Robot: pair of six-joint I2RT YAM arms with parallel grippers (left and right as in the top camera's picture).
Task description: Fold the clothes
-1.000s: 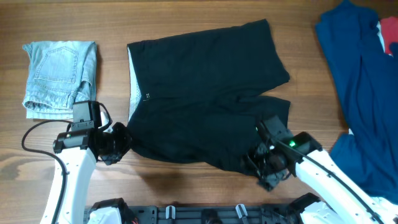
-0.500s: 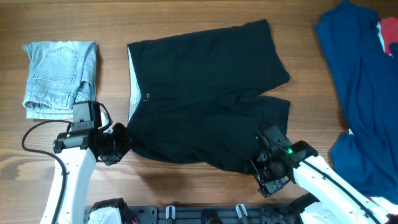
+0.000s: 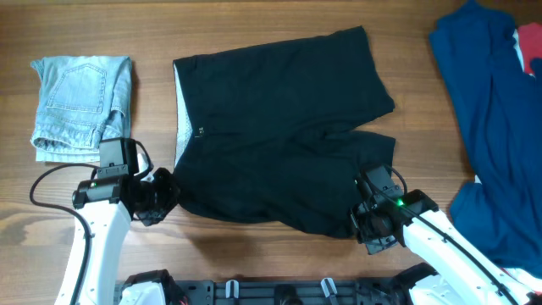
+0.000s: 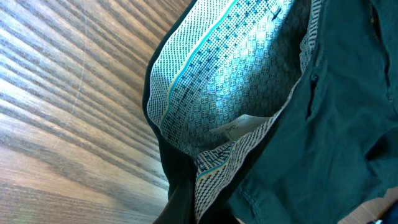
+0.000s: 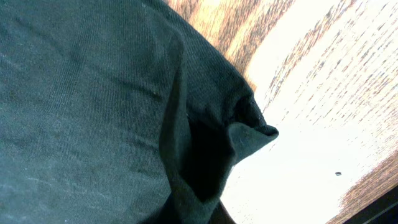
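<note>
Colours and patterns on my surface (image 3: 254,21)
Surface brown woodgrain; clothes (image 3: 279,127) plain matte black, their waistband lining (image 4: 230,81) pale with a fine teal dotted check and one teal stripe; denim piece (image 3: 80,106) faded light blue; royal-blue garment (image 3: 487,102) plain; my left hand (image 3: 168,196) and right hand (image 3: 364,224) black.

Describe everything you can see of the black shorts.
The black shorts lie spread on the wooden table, their near waistband corner held up off it. The fabric is matte, soft and unprinted, and they are not yet folded. The waistband is at the left and shows a pale, finely patterned lining with a teal stripe. Two legs point right, slightly apart. The left gripper meets the near waistband corner. The right gripper meets the near leg's hem, where the cloth bunches. Both pinch the cloth.
</note>
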